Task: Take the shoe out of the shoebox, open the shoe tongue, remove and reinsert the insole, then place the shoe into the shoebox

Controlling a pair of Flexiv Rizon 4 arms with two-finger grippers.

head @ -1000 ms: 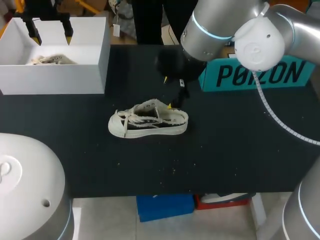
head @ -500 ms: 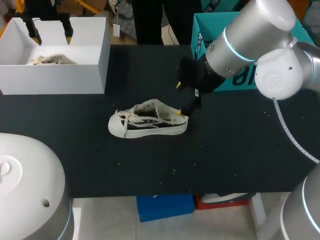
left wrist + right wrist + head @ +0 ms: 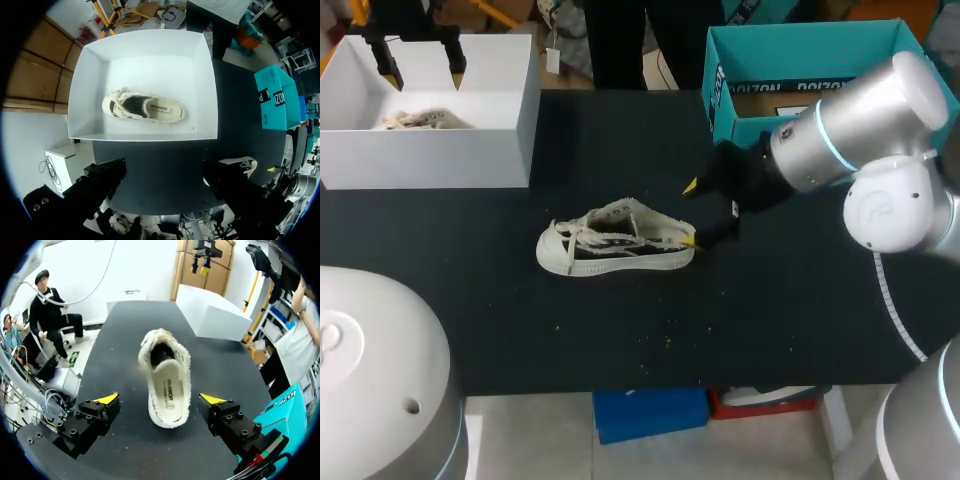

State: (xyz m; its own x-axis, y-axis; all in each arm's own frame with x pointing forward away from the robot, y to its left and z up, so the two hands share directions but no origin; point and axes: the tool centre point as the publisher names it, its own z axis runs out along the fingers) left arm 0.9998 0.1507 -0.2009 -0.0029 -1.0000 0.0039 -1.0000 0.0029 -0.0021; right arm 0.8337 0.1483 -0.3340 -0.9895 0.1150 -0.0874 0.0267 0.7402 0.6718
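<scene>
A shoe point(image 3: 616, 240) lies on its sole near the middle of the bench point(image 3: 770, 320), toe to the left and heel to the right. The right hand point(image 3: 690, 212) sits just right of the heel. From the right wrist, the heel lies just ahead of the gap between its spread fingers, touching neither. Behind that hand, at the bench's far right, stands the shoebox point(image 3: 715, 95), well apart from the shoe. At the far left corner stands an open box point(image 3: 430, 150) with a second shoe point(image 3: 144, 106) lying in it. The left hand point(image 3: 424, 76) hangs above this box, fingers apart, clear of the second shoe.
</scene>
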